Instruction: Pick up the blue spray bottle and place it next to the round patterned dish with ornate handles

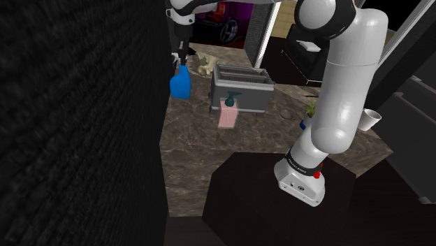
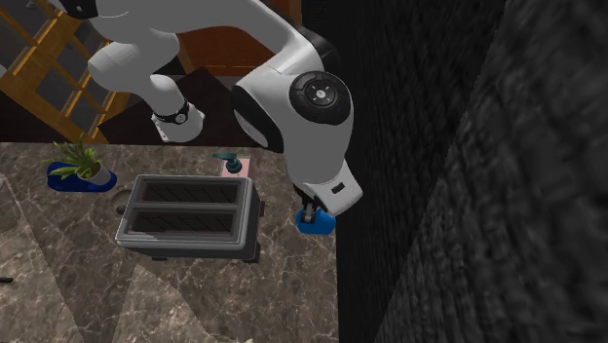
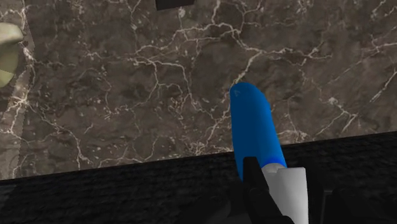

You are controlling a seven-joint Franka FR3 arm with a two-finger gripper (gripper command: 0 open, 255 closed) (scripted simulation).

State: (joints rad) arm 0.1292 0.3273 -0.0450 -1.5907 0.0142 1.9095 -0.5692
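Note:
The blue spray bottle (image 1: 179,84) with a white top hangs from my black gripper (image 1: 177,59), which is shut on its neck, close beside the dark wall. From the second exterior view the bottle (image 2: 314,223) shows just under the gripper (image 2: 310,206), near the counter's edge. The wrist view looks down the blue body (image 3: 254,129) to the marble counter, with one finger (image 3: 254,182) against the white top and the gripper (image 3: 284,191) clasping it. A pale bone-like object lies on the counter just behind the bottle; its pale edge (image 3: 9,53) shows off to the gripper's side.
A grey toaster (image 1: 241,87) stands mid-counter with a pink soap dispenser (image 1: 228,110) in front of it. A plant in a blue pot (image 1: 307,116) and a white cup (image 1: 369,119) sit by the arm. A tall dark wall (image 1: 84,126) borders the counter's edge.

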